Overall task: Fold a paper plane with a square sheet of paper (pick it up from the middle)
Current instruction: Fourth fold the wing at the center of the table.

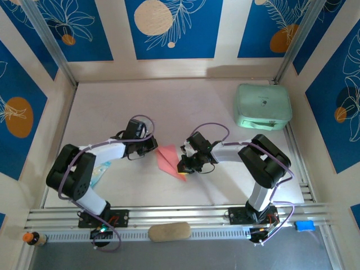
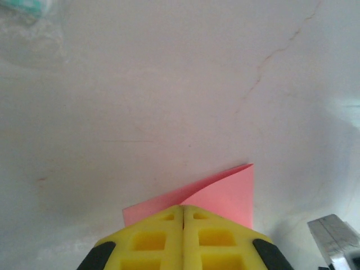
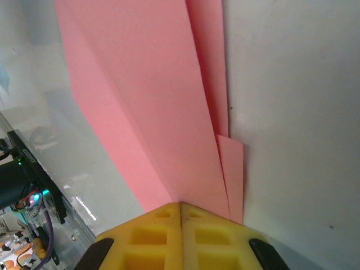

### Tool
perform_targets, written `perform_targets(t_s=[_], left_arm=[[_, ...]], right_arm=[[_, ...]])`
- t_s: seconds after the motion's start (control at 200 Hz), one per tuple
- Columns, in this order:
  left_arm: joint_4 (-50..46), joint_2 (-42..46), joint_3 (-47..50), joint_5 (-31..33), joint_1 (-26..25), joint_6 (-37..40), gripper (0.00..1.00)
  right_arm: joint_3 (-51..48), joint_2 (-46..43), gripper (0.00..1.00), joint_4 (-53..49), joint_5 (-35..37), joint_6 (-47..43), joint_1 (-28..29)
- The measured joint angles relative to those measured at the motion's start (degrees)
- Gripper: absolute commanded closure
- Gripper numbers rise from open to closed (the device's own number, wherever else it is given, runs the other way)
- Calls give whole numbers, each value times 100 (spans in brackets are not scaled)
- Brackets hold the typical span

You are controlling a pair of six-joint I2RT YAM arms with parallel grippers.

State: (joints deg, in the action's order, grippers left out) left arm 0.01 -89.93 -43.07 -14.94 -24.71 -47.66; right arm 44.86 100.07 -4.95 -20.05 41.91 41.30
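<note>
White tabletop (image 1: pixel 185 107), walled by blue floral panels; an aluminium rail (image 1: pixel 185 214) carries both arm bases along the 6 o'clock edge.

Task item: the paper plane (image 1: pixel 170 160), salmon-pink and already folded into a layered, tapering shape, lies flat close to the table's centre, between the two grippers.

Left gripper (image 1: pixel 153 149): at the paper's 10 o'clock end. Its wrist view shows the yellow fingers (image 2: pixel 152 239) closed tight together, with a pink corner emerging beyond the tips.

Right gripper (image 1: pixel 183 166): at the paper's 4 o'clock end. The fingers (image 3: pixel 152 236) are likewise closed with no gap, and overlapped pink layers run away from the tips.

Whether either pair nips the paper or merely rests on it cannot be told; no pink shows in either seam.

Assessment: closed tips set at opposite ends suggest the paper is being pinned and its creases flattened, one end anchoring while the other is worked. This is a judgement only.

Surroundings: mint-green case (image 1: pixel 262 106) at the table's 2 o'clock, well apart. Clear plastic packet (image 1: pixel 101 171) at 8 o'clock, beside the left arm's elbow. Tan pad (image 1: pixel 169 231) at 6 o'clock, outside the rail.

Obstructions: none near the paper. The packet is the closest, and a sweep of the left elbow could catch it.
</note>
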Motion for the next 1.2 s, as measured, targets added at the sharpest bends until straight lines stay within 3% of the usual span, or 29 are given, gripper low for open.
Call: perform_targets(t_s=[0.315,0.63,1.2], left_arm=[[730,267,415,-352,-136,-72,96],[1314,-678,413,-909,-192,-177,97],[1388,-968,317,-1316,496,-94,98]], right_arm=[[0,0,100,-2,-4,-2,-7],[0,0,100,-2,-7,-15,-7],[0,0,100,-4,-9,-17,-7]])
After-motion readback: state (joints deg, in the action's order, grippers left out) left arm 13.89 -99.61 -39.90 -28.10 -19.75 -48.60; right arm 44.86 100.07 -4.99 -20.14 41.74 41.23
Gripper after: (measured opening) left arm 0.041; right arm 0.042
